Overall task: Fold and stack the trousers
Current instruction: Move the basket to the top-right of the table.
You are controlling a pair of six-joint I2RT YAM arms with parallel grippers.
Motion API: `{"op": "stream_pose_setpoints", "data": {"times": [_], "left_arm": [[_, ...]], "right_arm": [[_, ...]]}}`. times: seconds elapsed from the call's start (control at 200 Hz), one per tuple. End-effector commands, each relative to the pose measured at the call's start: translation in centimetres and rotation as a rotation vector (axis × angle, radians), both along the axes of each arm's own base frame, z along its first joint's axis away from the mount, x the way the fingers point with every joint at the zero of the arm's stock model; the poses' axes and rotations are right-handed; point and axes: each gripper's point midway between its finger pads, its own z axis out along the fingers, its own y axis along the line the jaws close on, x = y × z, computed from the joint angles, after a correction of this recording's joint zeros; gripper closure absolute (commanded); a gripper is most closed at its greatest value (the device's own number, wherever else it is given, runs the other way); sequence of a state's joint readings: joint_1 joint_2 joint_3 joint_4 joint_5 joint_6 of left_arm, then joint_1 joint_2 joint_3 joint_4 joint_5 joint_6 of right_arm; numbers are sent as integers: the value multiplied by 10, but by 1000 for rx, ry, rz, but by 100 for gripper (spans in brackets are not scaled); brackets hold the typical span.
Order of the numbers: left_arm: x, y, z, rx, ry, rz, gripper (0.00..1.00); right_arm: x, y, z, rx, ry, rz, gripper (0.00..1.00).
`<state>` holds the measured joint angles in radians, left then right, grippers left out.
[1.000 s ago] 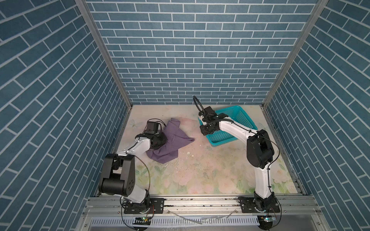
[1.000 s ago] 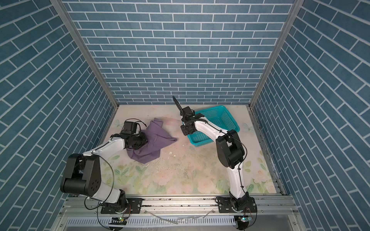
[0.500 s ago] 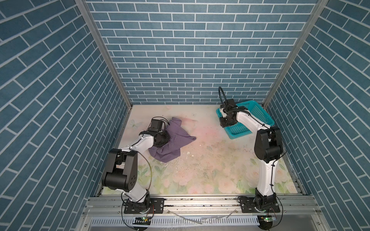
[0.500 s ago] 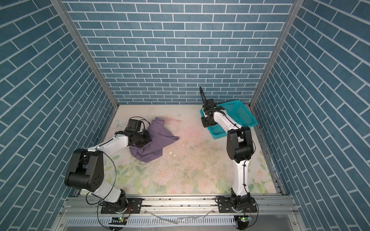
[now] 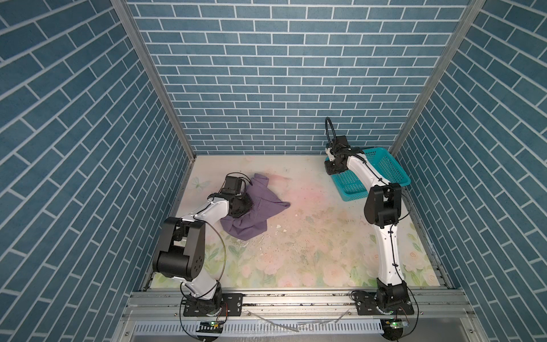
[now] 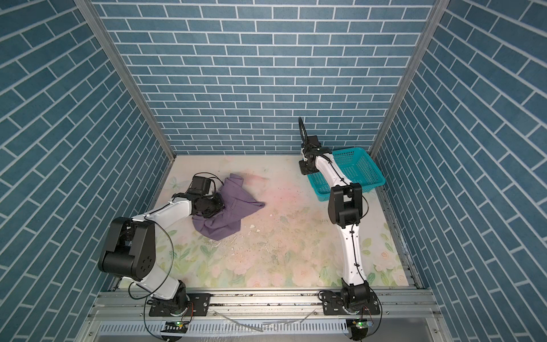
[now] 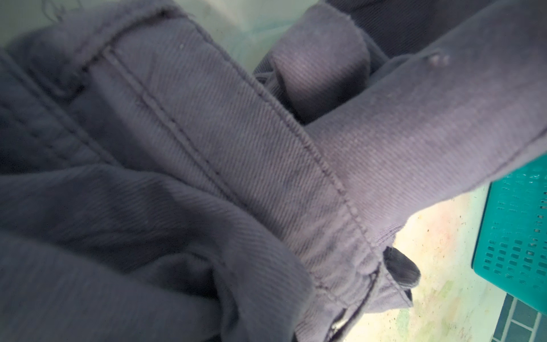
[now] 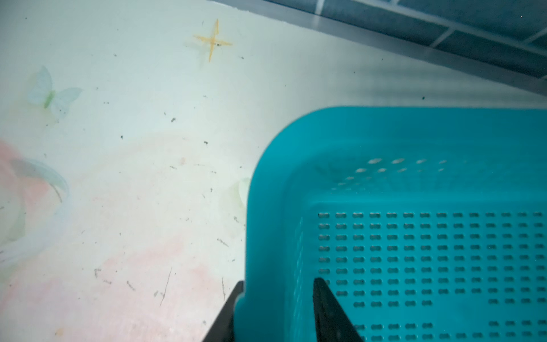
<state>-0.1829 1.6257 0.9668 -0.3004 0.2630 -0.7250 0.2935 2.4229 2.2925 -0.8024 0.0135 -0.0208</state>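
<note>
Left gripper (image 5: pixel 244 204) pinches the trousers (image 5: pixel 262 208), fingertips hidden in the folds (right gripper (image 8: pixel 276 299) clamps the basket (image 8: pixel 384 124) rim, fingers (image 8: pixel 331 315) cropped).

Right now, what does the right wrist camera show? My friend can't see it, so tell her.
The right jaws grip a teal basket by its wall near a corner, one jaw inside and one outside. Beside it lies a pale table printed with a butterfly, speckled with dirt.

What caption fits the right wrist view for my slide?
The right gripper grips the rim of the teal basket over the table.
</note>
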Motion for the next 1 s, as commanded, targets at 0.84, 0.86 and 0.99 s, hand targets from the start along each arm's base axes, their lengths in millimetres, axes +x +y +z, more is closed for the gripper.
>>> {"op": "stream_pose_setpoints", "data": {"times": [0.84, 0.86, 0.99], "left_arm": [[6, -13, 2, -10, -1, -27, 100], [6, -14, 6, -10, -8, -31, 100], [5, -21, 36, 6, -69, -56, 100]], "right_arm": [[72, -28, 56, -84, -312, -70, 59], [70, -27, 59, -71, -311, -75, 57], [51, -20, 95, -5, -326, -95, 48]]}}
